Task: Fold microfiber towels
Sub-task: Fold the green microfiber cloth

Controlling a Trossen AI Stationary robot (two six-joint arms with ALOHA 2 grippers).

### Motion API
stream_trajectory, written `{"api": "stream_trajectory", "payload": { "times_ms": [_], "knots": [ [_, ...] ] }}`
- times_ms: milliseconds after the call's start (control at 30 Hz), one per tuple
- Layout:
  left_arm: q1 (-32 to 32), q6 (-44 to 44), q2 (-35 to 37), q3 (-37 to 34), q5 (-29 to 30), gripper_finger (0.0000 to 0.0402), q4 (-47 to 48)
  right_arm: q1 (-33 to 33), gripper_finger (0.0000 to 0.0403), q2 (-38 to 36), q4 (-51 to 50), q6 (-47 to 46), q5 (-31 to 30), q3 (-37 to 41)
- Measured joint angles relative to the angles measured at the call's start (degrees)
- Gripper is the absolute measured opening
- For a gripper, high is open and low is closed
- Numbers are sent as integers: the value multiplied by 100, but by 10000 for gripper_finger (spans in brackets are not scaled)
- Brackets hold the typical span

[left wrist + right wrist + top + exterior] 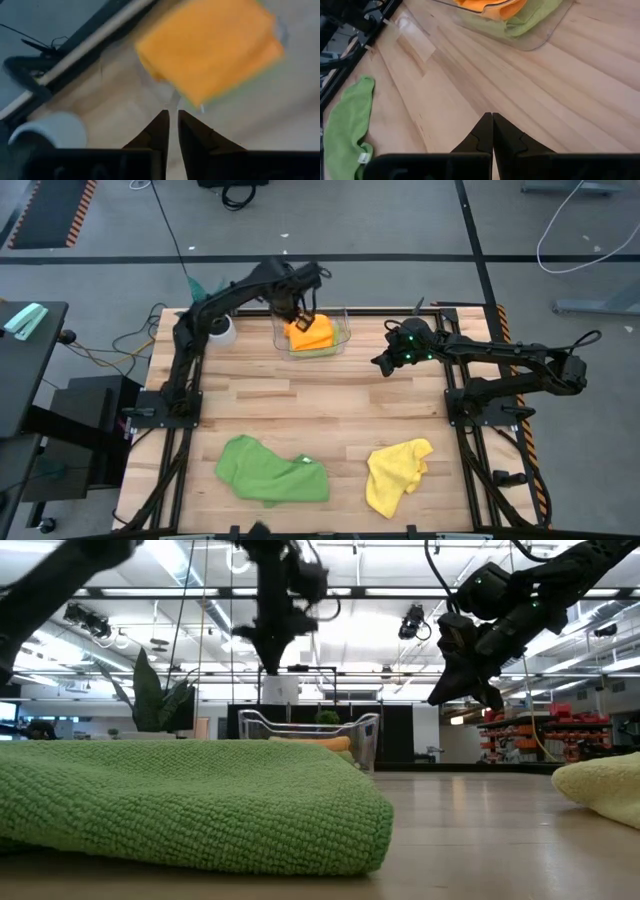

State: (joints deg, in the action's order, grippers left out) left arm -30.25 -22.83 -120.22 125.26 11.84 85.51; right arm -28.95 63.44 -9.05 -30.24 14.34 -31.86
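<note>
Left gripper: the left gripper [297, 313] hangs over the clear plastic bin [343, 340] at the far edge of the wooden table [300, 410]; its fingers stand slightly apart with nothing between them, released.
Right gripper: the right gripper [383, 363] hovers above bare table beside the bin, fingers pressed together on nothing.
Binned cloths: the folded orange microfiber towel [310, 332] lies on top of the light lime green microfiber towel [322, 350] inside the bin, directly under the left gripper.
Loose cloths: the crumpled darker green microfiber towel [270, 470] and the crumpled yellow microfiber towel [396, 474] lie on the near half of the table, well apart from both grippers.
Key relation: the yellow towel lies on the right arm's side, toward the near edge from its gripper, so the right arm looks nearer to it; the darker green one sits on the left arm's side.
Count: four towels, two binned, two loose; one bin; two arms.
</note>
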Motion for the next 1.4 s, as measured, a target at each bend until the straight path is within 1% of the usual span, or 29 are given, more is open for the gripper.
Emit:
{"api": "stream_trajectory", "payload": {
  "times_ms": [100,233,300,467,700,867,1000,1233,1333,1400],
  "knots": [
    [424,-46,262,0,8,49,452,0,9,0,-3,0,107,0],
    [1163,-137,589,-3,65,43,426,24,10,0,-1,0,274,0],
    [1564,-258,712,1,213,38,446,68,10,-2,-3,3,292,0],
    [2512,-917,866,-7,824,29,452,285,11,-4,-1,40,296,0],
    [3661,-1730,859,-7,1101,23,450,705,11,-7,4,44,306,0],
    [4376,-2801,858,-7,1839,27,451,960,11,-7,7,46,297,0],
    [4868,-3408,838,-6,2206,24,450,1079,11,-7,8,47,289,0],
    [5435,-4482,737,-6,2331,10,450,1237,11,-7,9,44,286,0],
    [5672,-5057,636,-5,2264,10,453,1354,11,-7,14,46,287,0],
    [5844,-5385,595,-61,2073,14,432,1425,11,-7,44,46,286,0]
  ]
}}
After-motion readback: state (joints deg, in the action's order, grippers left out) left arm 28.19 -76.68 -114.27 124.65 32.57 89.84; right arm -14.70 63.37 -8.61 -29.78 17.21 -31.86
